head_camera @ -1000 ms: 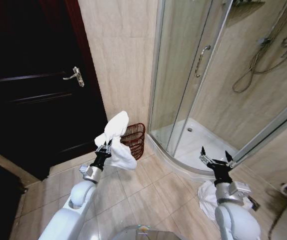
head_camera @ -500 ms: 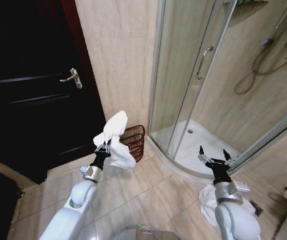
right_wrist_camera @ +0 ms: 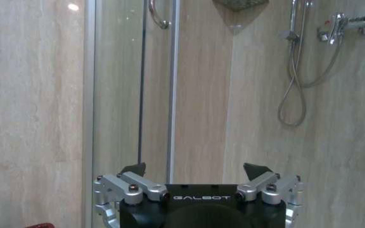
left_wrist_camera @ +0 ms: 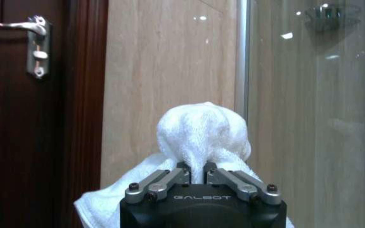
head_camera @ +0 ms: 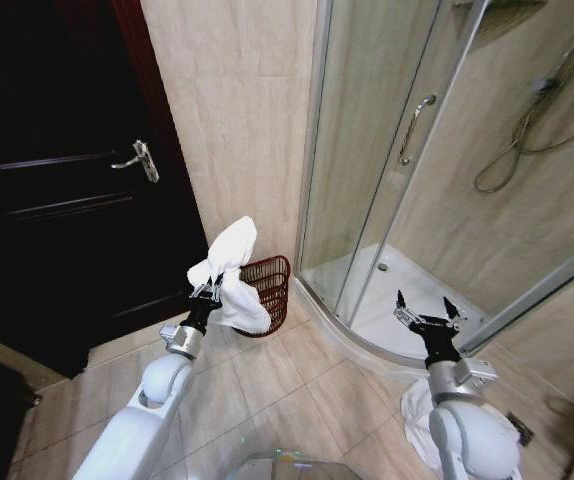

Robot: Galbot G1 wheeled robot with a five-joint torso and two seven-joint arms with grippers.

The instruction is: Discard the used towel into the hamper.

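Left hand [head_camera: 210, 291] clamped on the white towel [head_camera: 232, 262], raised above the tiled floor [head_camera: 297, 385] just in front of the hamper [head_camera: 269, 292]. Seen from the left wrist, both fingers [left_wrist_camera: 169, 176] pressed close together with a bunched fold of the towel [left_wrist_camera: 201, 135] pinched between them, the cloth bulging up past the tips and spilling down on both sides of the hand [left_wrist_camera: 196, 170]. From the head view, the towel standing up in a rounded peak above the hand and drooping in a fold over the near side of the hamper, covering part of its rim. Hamper resting on the floor against the beige tiled wall [head_camera: 242, 110], between the dark wooden door [head_camera: 57, 190] and the curved glass shower enclosure [head_camera: 377, 170].

Right hand [head_camera: 425, 316] held up on the right side, facing the shower, fingers spread wide with nothing between them; same wide gap visible from the right wrist [right_wrist_camera: 195, 170]. Another white cloth [head_camera: 422, 420] lying on the floor beside the right arm.
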